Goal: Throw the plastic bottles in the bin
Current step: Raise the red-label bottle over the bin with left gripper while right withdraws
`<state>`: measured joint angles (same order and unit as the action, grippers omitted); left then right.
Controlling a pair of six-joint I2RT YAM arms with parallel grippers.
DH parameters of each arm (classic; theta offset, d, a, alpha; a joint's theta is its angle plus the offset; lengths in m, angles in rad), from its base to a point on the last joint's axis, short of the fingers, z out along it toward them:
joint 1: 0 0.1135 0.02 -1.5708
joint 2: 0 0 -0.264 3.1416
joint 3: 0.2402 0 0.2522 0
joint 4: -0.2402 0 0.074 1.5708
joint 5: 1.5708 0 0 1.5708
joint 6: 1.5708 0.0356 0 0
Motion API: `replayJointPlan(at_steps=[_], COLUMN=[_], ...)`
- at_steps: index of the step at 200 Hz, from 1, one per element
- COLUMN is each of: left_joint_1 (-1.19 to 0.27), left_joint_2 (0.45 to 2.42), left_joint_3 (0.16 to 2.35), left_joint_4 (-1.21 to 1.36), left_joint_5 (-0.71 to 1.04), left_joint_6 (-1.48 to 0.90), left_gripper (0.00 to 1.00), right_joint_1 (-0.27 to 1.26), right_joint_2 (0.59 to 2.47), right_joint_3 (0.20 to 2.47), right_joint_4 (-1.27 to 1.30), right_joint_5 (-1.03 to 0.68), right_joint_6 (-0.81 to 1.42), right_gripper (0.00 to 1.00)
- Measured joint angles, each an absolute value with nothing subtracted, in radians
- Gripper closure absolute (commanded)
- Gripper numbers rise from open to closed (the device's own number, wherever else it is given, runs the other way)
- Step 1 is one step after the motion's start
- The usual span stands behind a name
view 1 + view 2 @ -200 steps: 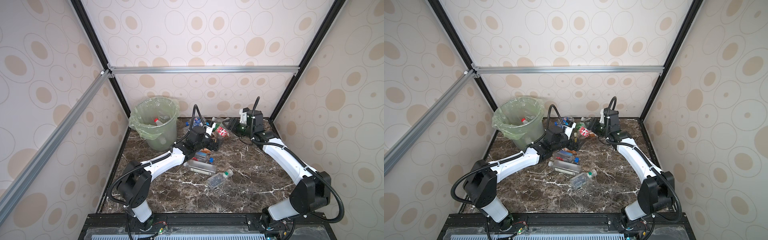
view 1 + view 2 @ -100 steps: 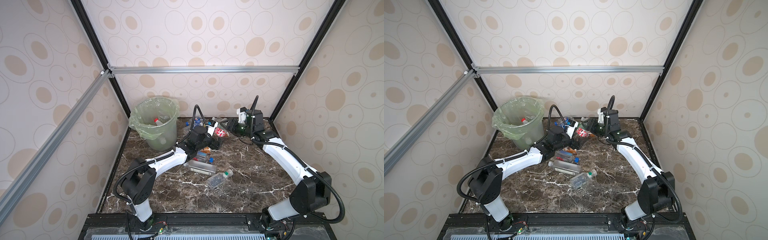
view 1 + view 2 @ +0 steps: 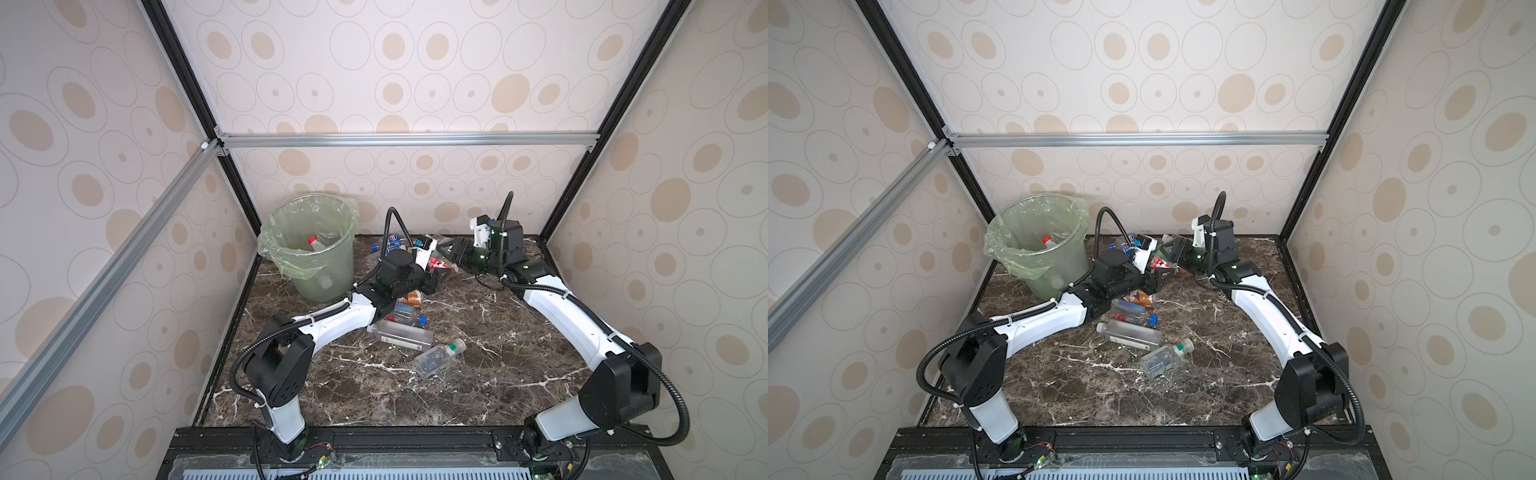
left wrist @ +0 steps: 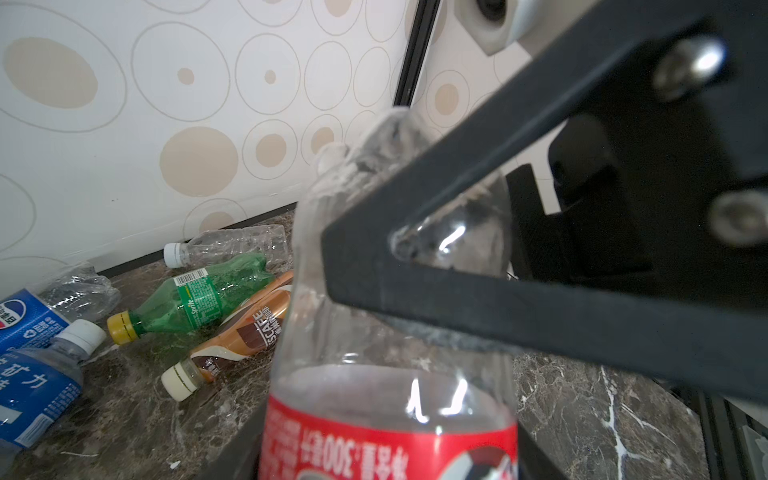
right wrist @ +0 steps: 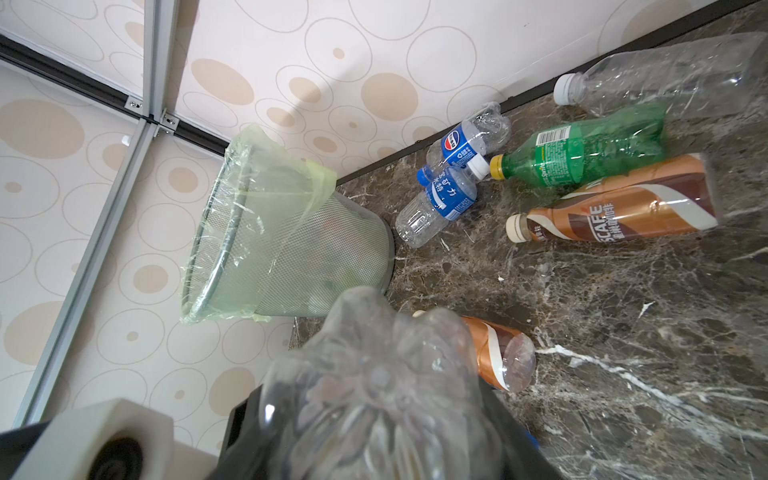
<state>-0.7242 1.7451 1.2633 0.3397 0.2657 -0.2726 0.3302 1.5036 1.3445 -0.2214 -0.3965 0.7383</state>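
- Compared with a second ago, the left gripper (image 3: pixel 435 281) has closed in around the red-label bottle (image 3: pixel 436 262). The left arm has swung a little toward the middle, and the right gripper (image 3: pixel 452 251) has barely budged.
- The right gripper is clamped on the clear bottom end of that bottle and holds it up off the marble tabletop (image 3: pixel 478 374). One of its fingers (image 4: pixel 498 299) cuts right across the bottle in the left wrist view.
- The left gripper's fingers (image 4: pixel 232 444) sit on either side of the red label, right up against it, but I can't tell whether they actually squeeze it.
- The bin (image 3: pixel 328 274) stands upright in the far left corner, well apart from the held bottle, with a red-capped bottle (image 3: pixel 318 243) already inside.
- Two blue-label bottles (image 5: pixel 449 199) lie touching each other on the tabletop between the bin and the grippers, near the back wall.
- Toward the back wall behind the grippers lie the green bottle (image 5: pixel 582 153), a brown-label bottle (image 5: pixel 615 216) beside it, and a crushed clear bottle (image 5: pixel 665 75) along the wall.
- Around the left forearm it's cluttered — a second brown-label bottle (image 3: pixel 412 298), a blue-capped bottle (image 3: pixel 405 313) and a square clear bottle (image 3: pixel 401 334). Nearer the front is a small clear bottle with a pale cap (image 3: pixel 436 359).
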Motion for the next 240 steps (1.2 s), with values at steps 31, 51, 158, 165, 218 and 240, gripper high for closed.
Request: replayJointPlan(at_steps=[31,51,158,165,218,240], left_joint_1=[-0.724,-0.724,-0.722,-0.72,-0.696,-0.669], left_joint_2=[1.745,1.745,1.702,1.693,1.6,1.556], left_joint_3=[1.263,1.263,1.239,1.238,1.203,1.209], left_joint_4=[0.34,0.34,0.305,0.299,0.265,0.242], left_joint_5=[0.265,0.265,0.22,0.216,0.154,0.11], left_joint_6=[-0.273,-0.273,-0.267,-0.265,-0.24,-0.212], left_gripper=[0.52,0.52,0.52,0.52,0.51,0.5], right_joint_1=[0.33,0.331,0.297,0.286,0.245,0.25], right_joint_2=[1.504,1.504,1.449,1.443,1.414,1.414], right_joint_3=[1.345,1.345,1.346,1.346,1.346,1.346], right_joint_4=[-0.221,-0.221,-0.265,-0.264,-0.265,-0.262], right_joint_5=[-0.397,-0.396,-0.336,-0.337,-0.321,-0.325], right_joint_6=[0.738,0.734,0.701,0.701,0.678,0.665], right_gripper=[0.36,0.29,0.01,0.01,0.01,0.01])
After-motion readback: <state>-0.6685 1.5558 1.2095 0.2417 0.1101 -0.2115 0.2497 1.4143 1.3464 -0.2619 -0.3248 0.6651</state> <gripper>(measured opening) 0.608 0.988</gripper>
